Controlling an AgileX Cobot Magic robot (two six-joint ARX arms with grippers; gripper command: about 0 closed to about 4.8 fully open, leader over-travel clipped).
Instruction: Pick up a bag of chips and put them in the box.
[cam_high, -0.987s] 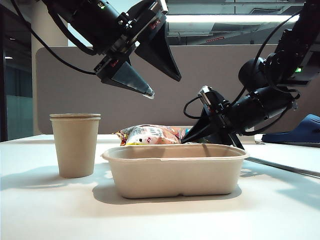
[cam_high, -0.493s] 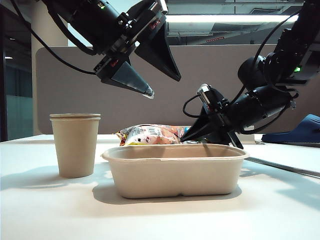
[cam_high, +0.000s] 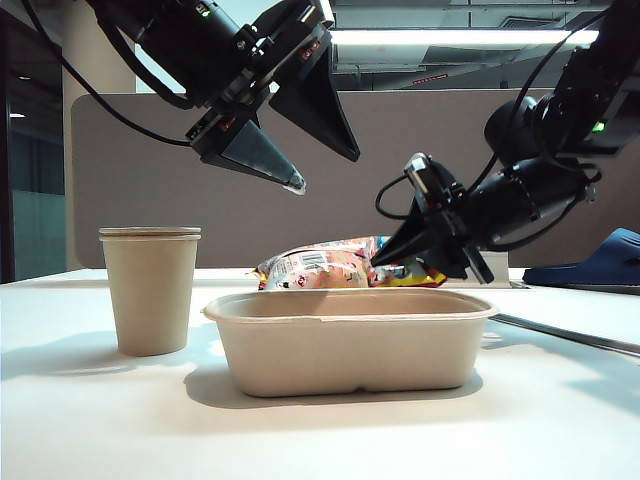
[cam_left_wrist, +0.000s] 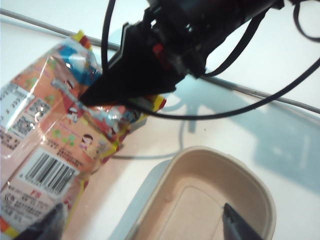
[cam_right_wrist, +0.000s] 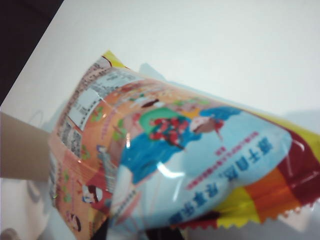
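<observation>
Two grippers are in play; the right gripper (cam_high: 392, 256), at centre right of the exterior view, has its jaws pinched narrow on the crimped end of the bag of chips (cam_high: 335, 264), and the bag has come up off the tabletop (cam_high: 90, 420) since a second ago, when it lay lower and further left behind the box (cam_high: 350, 340); it now hangs tilted just above the back rim, its free end drooping toward the left; the right wrist view fills with the glossy bag (cam_right_wrist: 170, 160) clear of the white surface; this suggests the pick is done and the carry over the box has begun, with the drop not yet made; the left gripper (cam_high: 315, 150), in the upper left of the exterior view, hovers with jaws spread wide and empty, where it was before; the paper cup (cam_high: 151, 290) at left has not moved.
</observation>
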